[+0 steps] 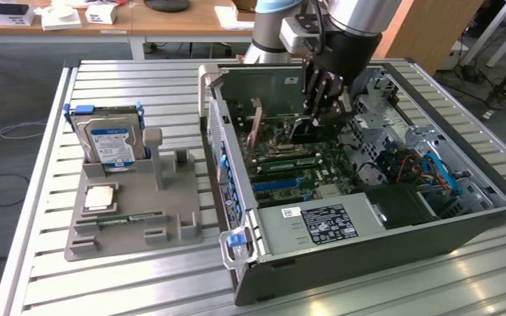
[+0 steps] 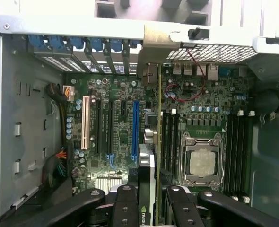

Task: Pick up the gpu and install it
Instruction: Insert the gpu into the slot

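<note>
The gpu [image 2: 147, 170] stands on edge inside the open computer case [image 1: 464, 230], over the motherboard [image 2: 116, 137]. In the wrist view I see it end-on as a thin black and brown card running from my fingers to the case's rear wall. Its metal bracket [image 2: 156, 47] sits at the row of blue slot clips [image 2: 82, 45]. My gripper [image 2: 151, 208] is shut on the card's near end, one black finger on each face. In the exterior view my gripper [image 1: 316, 122] reaches down into the case, with the gpu's black face [image 1: 299, 133] below it. Whether the card sits in a slot I cannot tell.
A grey fixture [image 1: 174, 217] on the slatted table, at the exterior view's left, holds a hard drive with a blue label [image 1: 108, 141], a square chip [image 1: 101, 197] and a RAM stick [image 1: 134, 217]. Inside the case are the CPU socket [image 2: 203, 161], the power supply [image 1: 323, 224] and the cables [image 1: 437, 174].
</note>
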Tool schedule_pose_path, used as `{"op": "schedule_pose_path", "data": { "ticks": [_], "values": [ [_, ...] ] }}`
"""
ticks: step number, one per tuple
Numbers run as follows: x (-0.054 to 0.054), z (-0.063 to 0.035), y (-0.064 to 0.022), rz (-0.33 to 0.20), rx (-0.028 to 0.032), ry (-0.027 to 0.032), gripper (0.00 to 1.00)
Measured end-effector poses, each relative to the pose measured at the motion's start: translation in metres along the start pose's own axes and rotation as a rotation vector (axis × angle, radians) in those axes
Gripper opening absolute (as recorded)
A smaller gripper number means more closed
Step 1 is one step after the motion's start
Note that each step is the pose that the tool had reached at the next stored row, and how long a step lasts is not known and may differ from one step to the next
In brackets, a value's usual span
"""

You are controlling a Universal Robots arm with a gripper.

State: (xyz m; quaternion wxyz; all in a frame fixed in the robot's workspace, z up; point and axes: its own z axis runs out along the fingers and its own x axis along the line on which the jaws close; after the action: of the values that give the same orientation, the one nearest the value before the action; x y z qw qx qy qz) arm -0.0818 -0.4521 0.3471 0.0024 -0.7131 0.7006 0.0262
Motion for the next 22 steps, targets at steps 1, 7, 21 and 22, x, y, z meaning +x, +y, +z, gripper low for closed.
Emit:
{"op": "schedule_pose_path", "data": {
  "ticks": [1, 7, 21, 22],
  "values": [
    [0.0, 0.0015, -0.0001, 0.0, 0.0001, -0.0001, 0.27],
    [0.0, 0.0105, -0.0004, 0.0, 0.0, -0.0001, 0.27],
    [0.002, 0.0139, 0.0016, 0.0, 0.0001, 0.0024, 0.27],
    [0.003, 0.014, 0.0021, 0.0, 0.0, 0.0023, 0.27]
  ]
}}
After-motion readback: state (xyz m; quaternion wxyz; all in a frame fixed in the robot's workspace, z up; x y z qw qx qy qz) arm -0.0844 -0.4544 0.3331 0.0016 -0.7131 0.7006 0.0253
